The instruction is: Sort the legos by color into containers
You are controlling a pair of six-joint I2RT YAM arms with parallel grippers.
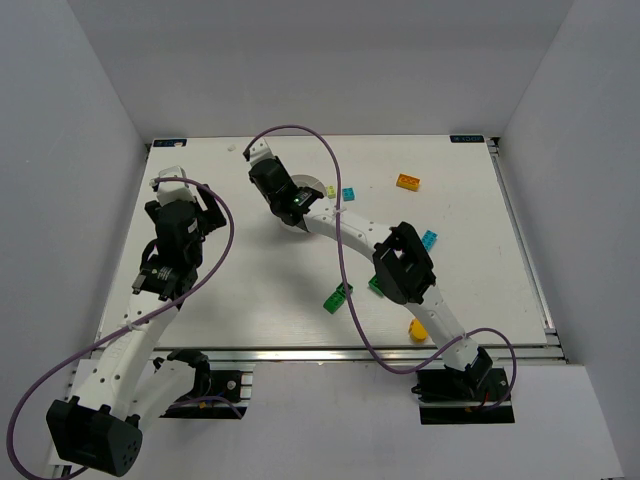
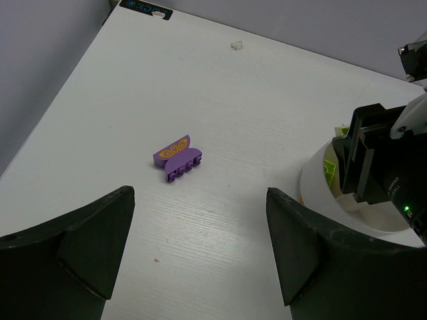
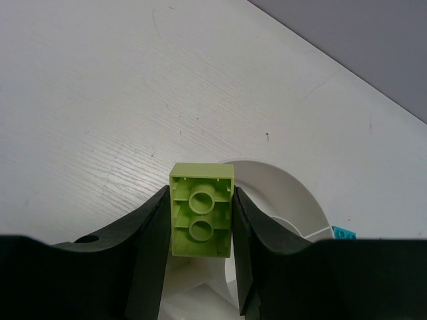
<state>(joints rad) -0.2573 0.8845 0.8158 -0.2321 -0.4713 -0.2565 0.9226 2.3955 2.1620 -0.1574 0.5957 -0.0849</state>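
Observation:
My right gripper (image 3: 201,220) is shut on a lime brick (image 3: 201,210), underside towards the camera, and holds it over the round white divided dish (image 3: 293,193). In the top view this gripper (image 1: 290,205) covers most of the dish (image 1: 312,184). My left gripper (image 2: 199,197) is open and empty above the table, at the left in the top view (image 1: 195,215). A purple brick with an orange butterfly print (image 2: 177,159) lies just beyond its fingers. The dish rim (image 2: 312,190) shows to its right, with something lime (image 2: 328,170) inside.
Loose bricks lie right of and in front of the dish: cyan (image 1: 348,193), orange (image 1: 408,181), cyan (image 1: 429,239), bright green (image 1: 338,298), dark green (image 1: 375,285) and yellow (image 1: 418,330). The right arm's forearm crosses above the green ones. Grey walls enclose the table.

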